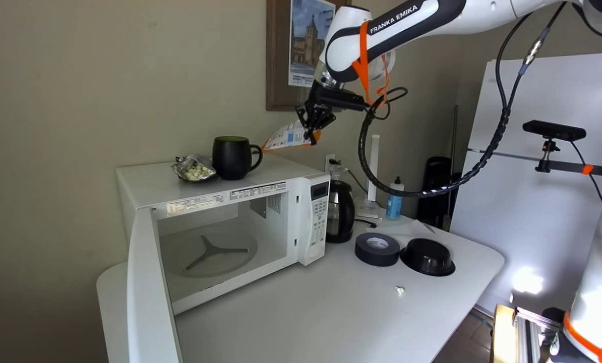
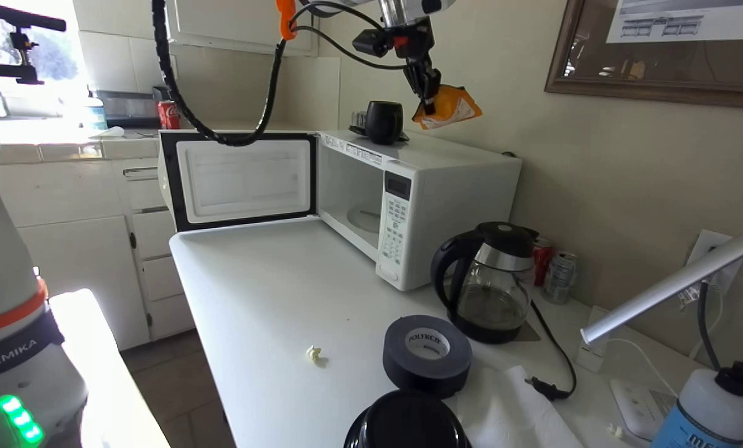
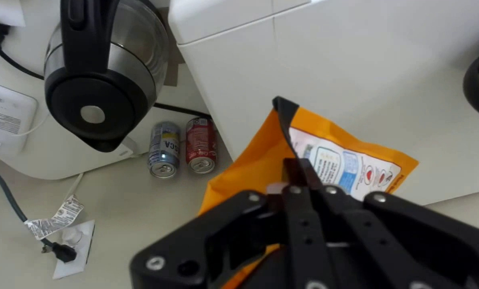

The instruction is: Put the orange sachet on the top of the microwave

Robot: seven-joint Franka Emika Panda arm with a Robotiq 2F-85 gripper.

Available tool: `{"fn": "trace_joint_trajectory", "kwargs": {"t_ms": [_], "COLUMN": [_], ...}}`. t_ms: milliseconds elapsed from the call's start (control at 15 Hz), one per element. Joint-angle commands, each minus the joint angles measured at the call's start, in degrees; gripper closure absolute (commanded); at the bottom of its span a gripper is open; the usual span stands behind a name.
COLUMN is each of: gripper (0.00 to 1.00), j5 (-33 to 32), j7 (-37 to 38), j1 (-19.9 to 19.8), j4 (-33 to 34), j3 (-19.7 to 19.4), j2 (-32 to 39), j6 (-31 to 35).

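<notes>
The orange sachet point(image 1: 285, 137) hangs in the air, folded and tilted, with its white printed panel showing. It also shows in an exterior view point(image 2: 455, 107) and in the wrist view point(image 3: 247, 160). My gripper point(image 1: 311, 137) is shut on it; the fingers pinch the packet in the wrist view point(image 3: 301, 172). In both exterior views the gripper is above the back right part of the microwave point(image 1: 149, 176). The microwave is white, with its door wide open and its control panel point(image 2: 394, 230) at the front. The sachet appears apart from its top; the exact gap is hard to tell.
On the microwave top stand a black mug point(image 1: 233, 159) and a foil packet of pale pieces point(image 1: 195, 169). A kettle point(image 2: 493, 286) and cans point(image 3: 200, 144) are beside the microwave. Black tape point(image 1: 376, 248) and a black bowl point(image 1: 427, 256) lie on the table. A framed picture point(image 1: 278, 55) hangs behind.
</notes>
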Motion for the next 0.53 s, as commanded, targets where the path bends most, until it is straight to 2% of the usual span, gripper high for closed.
{"fn": "trace_joint_trajectory", "kwargs": {"t_ms": [0,133,467], "gripper": [0.73,0.69,0.31], "j5": [4.1,6.2,7.2], "j7": [-3.9,-6.3,-7.9], "j1": [1.1,1.3,2.4], "j4": [2.9,3.8,2.6], "j3": [-0.8,-0.6,-0.4], "j2": [3.6,4.5,1.8], "j6": [-0.9,-2.3,-2.0]}}
